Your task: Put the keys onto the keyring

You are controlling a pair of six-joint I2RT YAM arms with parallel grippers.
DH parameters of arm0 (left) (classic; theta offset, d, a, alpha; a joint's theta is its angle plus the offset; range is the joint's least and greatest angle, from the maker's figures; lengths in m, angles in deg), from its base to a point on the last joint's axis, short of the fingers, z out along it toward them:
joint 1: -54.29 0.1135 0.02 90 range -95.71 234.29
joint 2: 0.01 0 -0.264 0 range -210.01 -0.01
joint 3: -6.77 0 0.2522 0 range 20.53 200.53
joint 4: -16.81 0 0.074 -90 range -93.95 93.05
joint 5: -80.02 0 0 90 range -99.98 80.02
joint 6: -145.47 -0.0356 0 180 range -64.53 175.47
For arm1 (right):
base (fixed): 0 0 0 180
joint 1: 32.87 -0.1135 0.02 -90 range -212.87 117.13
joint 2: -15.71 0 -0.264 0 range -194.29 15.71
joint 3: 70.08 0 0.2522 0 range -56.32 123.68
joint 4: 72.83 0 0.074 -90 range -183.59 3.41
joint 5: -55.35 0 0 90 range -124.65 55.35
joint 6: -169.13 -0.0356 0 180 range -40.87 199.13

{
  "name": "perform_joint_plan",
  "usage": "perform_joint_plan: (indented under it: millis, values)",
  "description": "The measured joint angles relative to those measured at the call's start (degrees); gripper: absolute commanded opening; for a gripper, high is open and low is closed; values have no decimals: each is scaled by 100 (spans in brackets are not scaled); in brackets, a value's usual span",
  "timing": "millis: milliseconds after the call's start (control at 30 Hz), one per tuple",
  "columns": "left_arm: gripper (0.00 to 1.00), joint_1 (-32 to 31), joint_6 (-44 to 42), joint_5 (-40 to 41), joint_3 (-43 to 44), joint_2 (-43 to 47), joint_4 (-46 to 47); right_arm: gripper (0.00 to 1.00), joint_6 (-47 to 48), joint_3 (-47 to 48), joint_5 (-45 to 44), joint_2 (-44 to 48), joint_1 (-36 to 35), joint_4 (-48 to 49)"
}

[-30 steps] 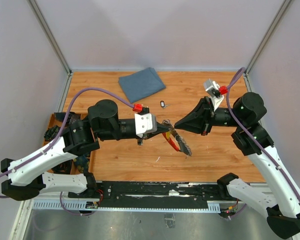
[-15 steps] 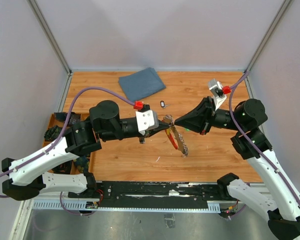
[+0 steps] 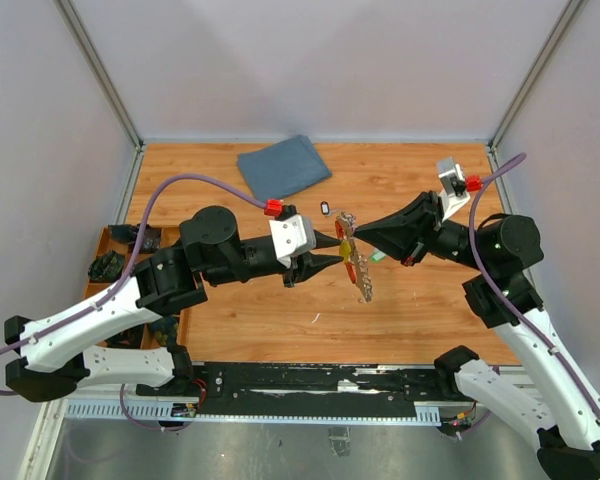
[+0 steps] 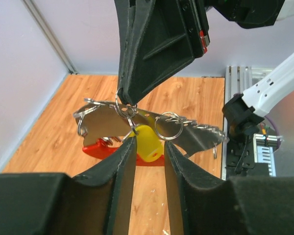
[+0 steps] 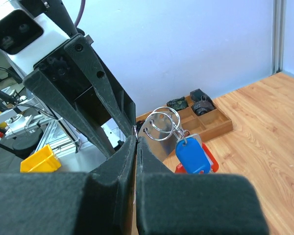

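Observation:
The keyring hangs in the air between my two grippers: a red carabiner (image 3: 353, 270) with a flat silvery tag beside it. In the left wrist view my left gripper (image 4: 148, 142) is opening its fingers at the yellow key head (image 4: 149, 145), which shows between the fingertips. The red carabiner (image 4: 102, 148) and a flat silvery tag with rings (image 4: 152, 123) lie just beyond. My right gripper (image 5: 137, 138) is shut on a thin silver ring (image 5: 162, 125). The blue key (image 5: 192, 155) hangs from that ring cluster, in front of the red carabiner (image 5: 210, 157).
A folded blue cloth (image 3: 283, 168) lies at the back of the wooden table, with a small dark object (image 3: 326, 208) near it. A wooden compartment tray (image 3: 112, 262) with dark parts stands at the left edge; it also shows in the right wrist view (image 5: 206, 117).
Both grippers have stayed in about the same place with the keyring between them. The right arm has turned its gripper a little. The silvery tag now hangs straighter, and the yellow key shows at the left fingertips.

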State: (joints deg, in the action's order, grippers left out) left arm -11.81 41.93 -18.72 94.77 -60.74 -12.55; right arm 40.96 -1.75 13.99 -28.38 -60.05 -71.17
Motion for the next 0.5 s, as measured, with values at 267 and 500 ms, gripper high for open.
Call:
perform_joint_plan:
  millis: [267, 500]
  values:
    - [38, -4, 391, 179, -251, 212, 570, 1, 105, -11, -37, 149, 15, 103]
    - [39, -4, 793, 289, -608, 407, 1172, 1, 599, -15, 107, 382, 15, 98]
